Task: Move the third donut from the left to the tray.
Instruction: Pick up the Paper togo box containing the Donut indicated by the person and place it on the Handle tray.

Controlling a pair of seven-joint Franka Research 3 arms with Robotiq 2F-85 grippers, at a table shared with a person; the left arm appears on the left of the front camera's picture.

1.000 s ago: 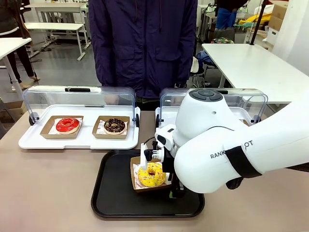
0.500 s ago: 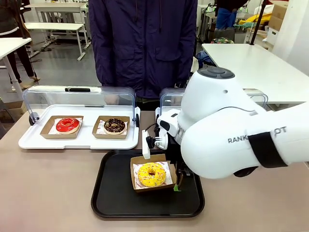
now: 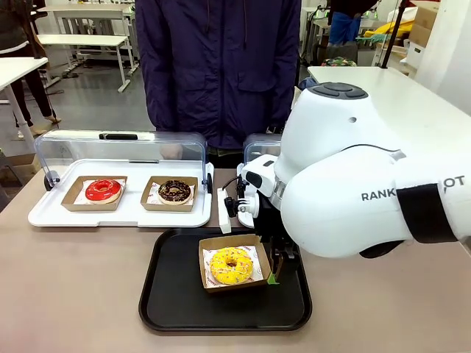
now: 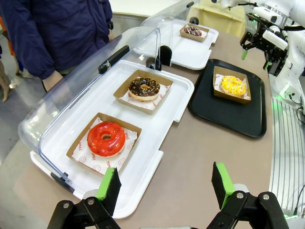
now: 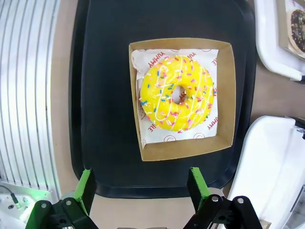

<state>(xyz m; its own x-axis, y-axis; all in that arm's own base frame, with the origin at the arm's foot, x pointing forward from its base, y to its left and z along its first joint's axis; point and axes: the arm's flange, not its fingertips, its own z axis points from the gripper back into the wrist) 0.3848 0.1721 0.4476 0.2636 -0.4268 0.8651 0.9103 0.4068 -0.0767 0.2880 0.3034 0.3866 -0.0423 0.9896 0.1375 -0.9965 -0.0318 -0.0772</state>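
Observation:
The third donut from the left (image 3: 230, 265), yellow-iced with sprinkles, lies in its brown cardboard holder on the black tray (image 3: 173, 287). My right gripper (image 5: 139, 171) hovers open above the tray, its green pads beside the holder's near edge and touching nothing. The right wrist view looks straight down on the yellow donut (image 5: 176, 94) and the tray (image 5: 105, 95). In the front view one green fingertip (image 3: 273, 277) shows just right of the holder. My left gripper (image 4: 166, 169) stands open and empty over the table, with the yellow donut (image 4: 230, 85) and the tray (image 4: 228, 119) far off.
A white display tray (image 3: 118, 213) with a raised clear lid holds a red donut (image 3: 102, 190) and a chocolate donut (image 3: 174, 191). A second lidded display tray (image 4: 190, 50) with a dark donut (image 4: 193, 30) sits behind my right arm. A person (image 3: 217, 66) stands at the far edge.
My right gripper has lifted up and back off the donut's holder. The yellow donut stays in its holder on the black tray.

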